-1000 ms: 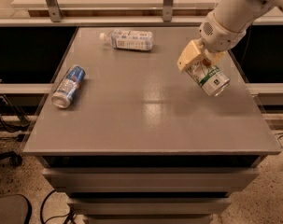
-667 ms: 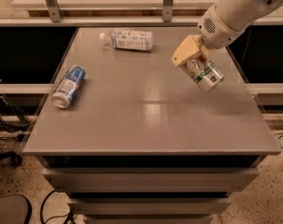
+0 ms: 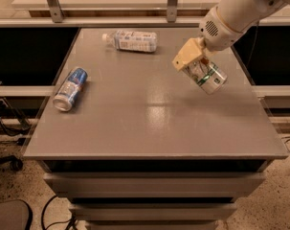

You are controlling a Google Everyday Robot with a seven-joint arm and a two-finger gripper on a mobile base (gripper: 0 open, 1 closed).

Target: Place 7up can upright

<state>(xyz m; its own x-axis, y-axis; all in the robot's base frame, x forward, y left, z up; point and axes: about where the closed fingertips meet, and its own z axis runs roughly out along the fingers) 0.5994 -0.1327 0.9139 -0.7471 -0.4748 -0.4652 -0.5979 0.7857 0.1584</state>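
The 7up can [image 3: 209,78] is green, white and silver. It hangs tilted above the right part of the grey table [image 3: 149,123], its silver end pointing down to the right. My gripper [image 3: 195,66] comes in from the upper right on a white arm and is shut on the can's upper part, with a tan finger [image 3: 186,55] lying across it. The can is clear of the tabletop.
A blue and silver can [image 3: 71,88] lies on its side near the table's left edge. A clear plastic bottle [image 3: 130,40] lies on its side at the back middle. A rail with metal posts [image 3: 172,1] runs behind the table.
My gripper has carried the can up and a little to the left, away from the right edge. The other can and the bottle have not moved.
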